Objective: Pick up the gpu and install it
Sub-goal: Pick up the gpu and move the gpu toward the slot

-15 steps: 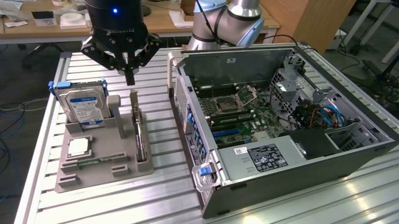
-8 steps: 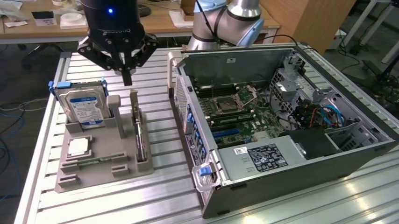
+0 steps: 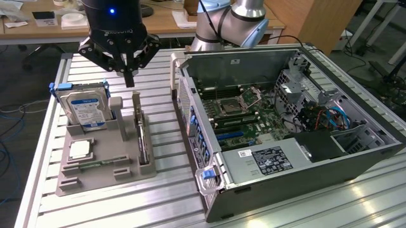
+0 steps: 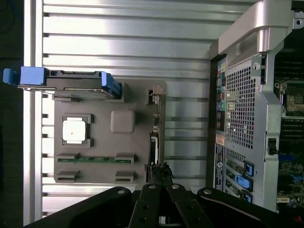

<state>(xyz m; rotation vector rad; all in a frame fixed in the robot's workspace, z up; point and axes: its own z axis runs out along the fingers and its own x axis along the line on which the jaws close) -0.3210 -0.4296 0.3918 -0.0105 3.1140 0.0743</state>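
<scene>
One black pincer (image 3: 130, 79) closed, nothing gripped; thin dark gpu card (image 3: 142, 138) held edge-up in grey plastic holder (image 3: 104, 179) beneath it.

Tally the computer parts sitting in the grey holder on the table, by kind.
hard drive: 1
processor: 1
memory stick: 1
gpu: 1
Total: 4

Only "ROBOTIQ" on the gripper legible — labels on hard drive (image 3: 85, 111) and power supply (image 3: 269, 160) unreadable.
</scene>
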